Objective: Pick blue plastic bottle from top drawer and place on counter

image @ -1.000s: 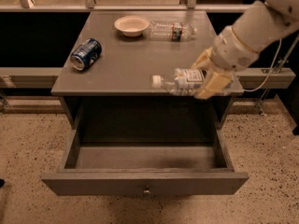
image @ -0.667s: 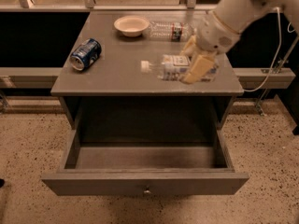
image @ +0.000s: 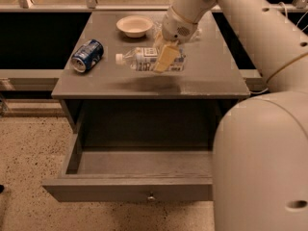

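Observation:
My gripper [image: 161, 57] is opening around the blue plastic bottle [image: 142, 59], a small clear bluish bottle with a white cap pointing left. The bottle lies level, a little above the middle of the grey counter [image: 211, 73], and casts a shadow on it. The cream fingers [image: 163, 59] cover the bottle's right half, so part of its label is hidden. The top drawer [image: 130, 189] stands pulled out below the counter, with its small metal knob at the front centre. Nothing shows inside the drawer.
A blue soda can [image: 87, 55] lies on its side at the counter's left edge. A cream bowl [image: 134, 25] sits at the back. My large white arm [image: 260, 143] fills the right of the view and covers the drawer's right end.
My gripper has carried the bottle from the counter's right front edge leftwards and inwards, to above the counter's middle. The can, bowl and drawer have not moved.

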`<control>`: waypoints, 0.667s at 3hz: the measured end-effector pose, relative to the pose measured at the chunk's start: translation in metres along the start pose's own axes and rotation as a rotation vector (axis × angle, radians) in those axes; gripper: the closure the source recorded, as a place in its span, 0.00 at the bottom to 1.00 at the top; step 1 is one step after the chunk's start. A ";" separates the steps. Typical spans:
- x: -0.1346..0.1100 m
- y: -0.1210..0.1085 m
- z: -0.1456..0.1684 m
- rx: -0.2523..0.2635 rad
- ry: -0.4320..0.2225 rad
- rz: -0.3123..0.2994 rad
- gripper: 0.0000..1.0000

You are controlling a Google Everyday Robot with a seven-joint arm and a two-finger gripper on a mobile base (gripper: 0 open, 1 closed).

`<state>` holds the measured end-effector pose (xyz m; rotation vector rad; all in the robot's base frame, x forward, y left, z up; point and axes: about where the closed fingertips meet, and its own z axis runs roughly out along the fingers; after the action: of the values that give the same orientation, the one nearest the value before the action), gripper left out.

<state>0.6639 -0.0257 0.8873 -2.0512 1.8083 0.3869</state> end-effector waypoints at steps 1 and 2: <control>0.000 -0.015 0.034 -0.036 0.040 -0.018 0.59; -0.002 -0.019 0.037 -0.023 0.032 -0.018 0.35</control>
<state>0.6840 -0.0052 0.8577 -2.0992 1.8106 0.3733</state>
